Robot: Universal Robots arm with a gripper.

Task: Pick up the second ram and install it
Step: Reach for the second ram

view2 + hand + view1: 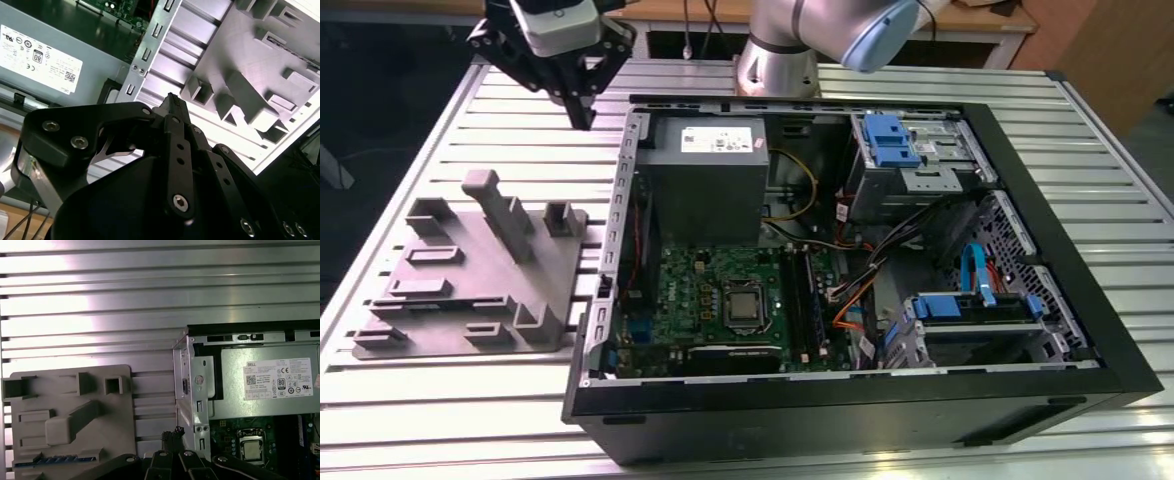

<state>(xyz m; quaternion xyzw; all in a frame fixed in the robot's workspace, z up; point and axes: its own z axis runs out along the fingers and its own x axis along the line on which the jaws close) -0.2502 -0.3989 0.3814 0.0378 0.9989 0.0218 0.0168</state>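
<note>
One memory stick (55, 459) sits in a long slot of the grey tray (55, 395), in from the tray edge opposite its row of square pockets, as the first wrist view shows. Judged from that, the pick-up is not yet done and the installing is all left, so the task is at its very start.

The end effector (583, 118) hangs in the upper left of the exterior view. It is above the bench (494, 140), past the tray's far end and just outside the corner of the open computer case (854, 425), near the grey power supply (707, 160). Its fingers are pressed together to a point and grip nothing. Both wrist views show the tips (171, 102) closed. Part of the tray lies between it and the stick.

The stick's long axis runs parallel to the bench's grooves. Only a blue strip with dark patches shows, so whether it stands on edge is unclear. The black slots on the green motherboard (720, 300) are too dark to tell whether any is filled.
</note>
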